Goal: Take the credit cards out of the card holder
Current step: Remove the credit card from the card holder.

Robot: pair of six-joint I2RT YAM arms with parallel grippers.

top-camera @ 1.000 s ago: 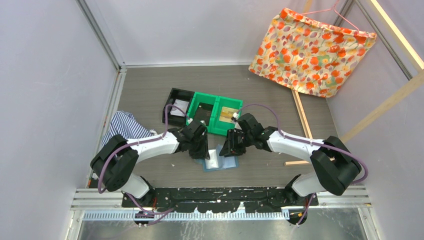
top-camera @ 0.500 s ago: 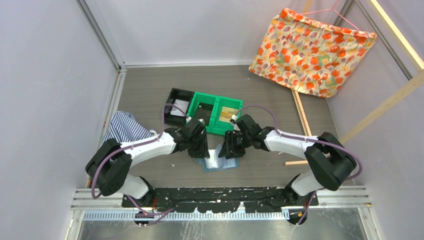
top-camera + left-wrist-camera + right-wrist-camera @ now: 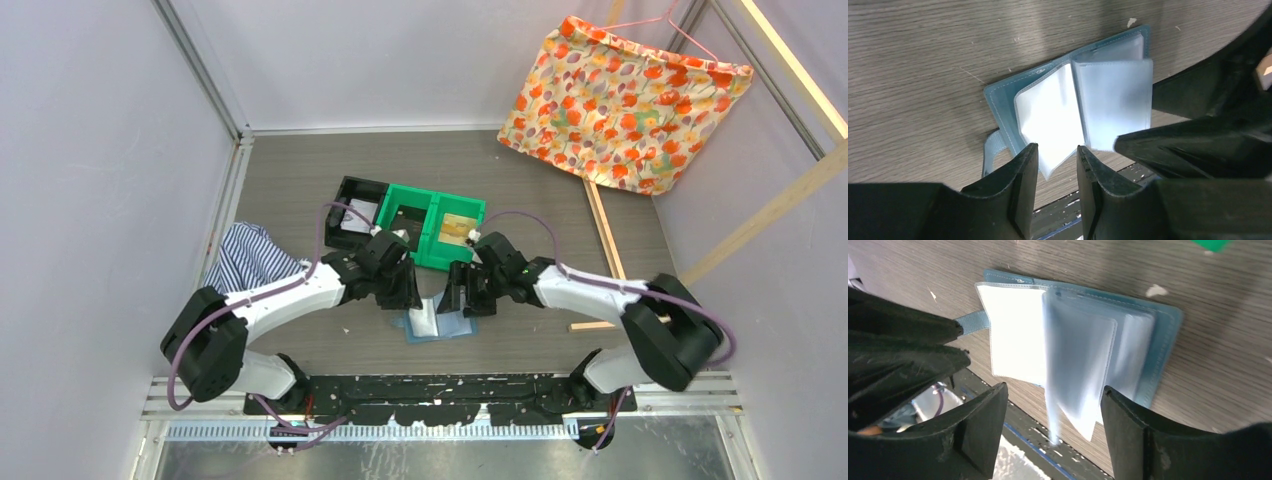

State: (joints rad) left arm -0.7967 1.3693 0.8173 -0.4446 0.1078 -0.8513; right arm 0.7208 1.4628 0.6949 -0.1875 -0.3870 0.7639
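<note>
The teal-blue card holder (image 3: pixel 446 328) lies open on the table between both grippers. Its cover (image 3: pixel 998 102) faces down, and the closing tab (image 3: pixel 990 150) sticks out at one side. A bright white leaf (image 3: pixel 1013 342) lies flat. Clear pocket sleeves (image 3: pixel 1080 365) stand up from the spine, blurred. No credit card can be told apart from the sleeves. My left gripper (image 3: pixel 1056 147) hovers over the holder's near edge, open by a narrow gap, with the white leaf's corner showing below the gap, unpinched. My right gripper (image 3: pixel 1054 389) is open wide astride the raised sleeves, touching none.
Two green bins (image 3: pixel 430 228) and a black tray (image 3: pixel 352 215) stand just behind the holder. A striped cloth (image 3: pixel 250 255) lies at the left. A floral cloth (image 3: pixel 620 100) hangs at the back right above a wooden slat (image 3: pixel 603 240). The black base rail (image 3: pixel 440 395) runs along the near edge.
My right gripper has opened much wider and the clear sleeves have sprung free between its fingers. My left gripper has risen slightly above the holder. The holder stays in place.
</note>
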